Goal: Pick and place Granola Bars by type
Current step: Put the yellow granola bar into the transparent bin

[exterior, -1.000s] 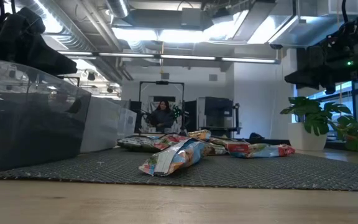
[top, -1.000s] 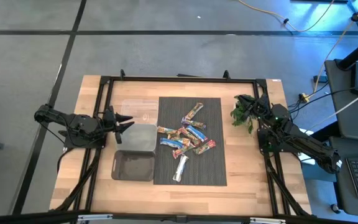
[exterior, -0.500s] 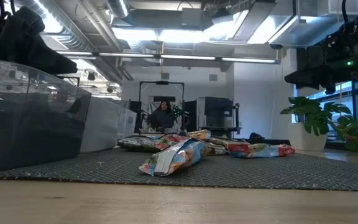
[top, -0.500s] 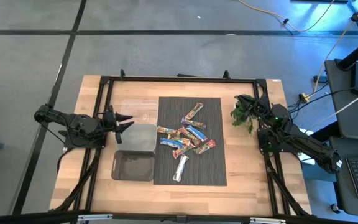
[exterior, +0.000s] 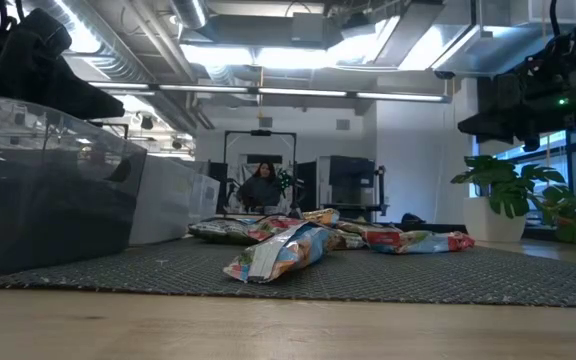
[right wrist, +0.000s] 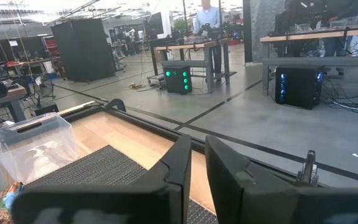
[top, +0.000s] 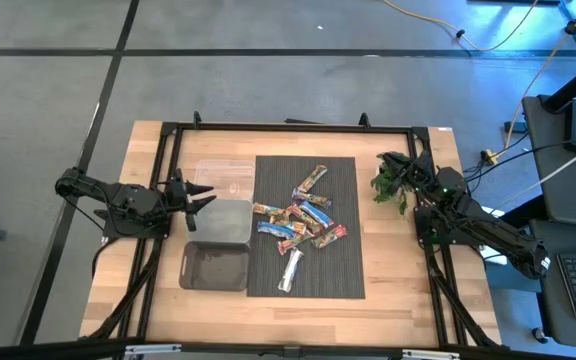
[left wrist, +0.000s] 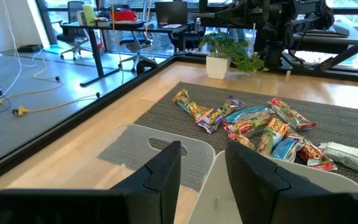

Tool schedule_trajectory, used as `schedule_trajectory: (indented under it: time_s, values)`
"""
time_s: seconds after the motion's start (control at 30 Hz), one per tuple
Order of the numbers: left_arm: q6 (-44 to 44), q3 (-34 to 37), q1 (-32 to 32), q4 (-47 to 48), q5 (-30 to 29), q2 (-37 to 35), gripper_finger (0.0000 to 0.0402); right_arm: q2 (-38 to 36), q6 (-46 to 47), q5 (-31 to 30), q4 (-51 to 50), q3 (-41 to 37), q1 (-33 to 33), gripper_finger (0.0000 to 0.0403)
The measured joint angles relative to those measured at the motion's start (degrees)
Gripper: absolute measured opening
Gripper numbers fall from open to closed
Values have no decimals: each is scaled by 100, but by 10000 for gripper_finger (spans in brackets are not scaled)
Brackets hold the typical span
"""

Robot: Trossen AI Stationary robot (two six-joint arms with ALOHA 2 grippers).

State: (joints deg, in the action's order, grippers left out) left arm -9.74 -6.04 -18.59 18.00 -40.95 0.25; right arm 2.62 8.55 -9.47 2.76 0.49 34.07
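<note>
Several granola bars [top: 300, 215] in blue, red-orange and brown-yellow wrappers lie flat in a loose pile on the dark mat, also seen as bars [left wrist: 260, 124] and bars [exterior: 338, 235]. A silver bar [top: 290, 270] lies apart, nearer the table's near edge. My left gripper [top: 206, 197] hovers open at the mat's left side, above the containers, fingers [left wrist: 166, 168] pointing toward the pile. My right gripper [top: 418, 178] waits slightly open at the table's right side, beside the plant sprig.
Left of the mat stand a clear container [top: 223, 178], a grey container [top: 220, 222] and a dark tray [top: 215, 267]. A green plant sprig [top: 393, 180] sits at the mat's far right. A black frame [top: 288, 128] rims the table. A person sits far behind the table.
</note>
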Motion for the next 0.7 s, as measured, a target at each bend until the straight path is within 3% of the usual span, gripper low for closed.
schedule_trajectory:
  time_s: [0.7]
  values:
    - [-89, 0, 0, -15, -183, -2, 120, 1, 37, 0, 2, 0, 0, 52]
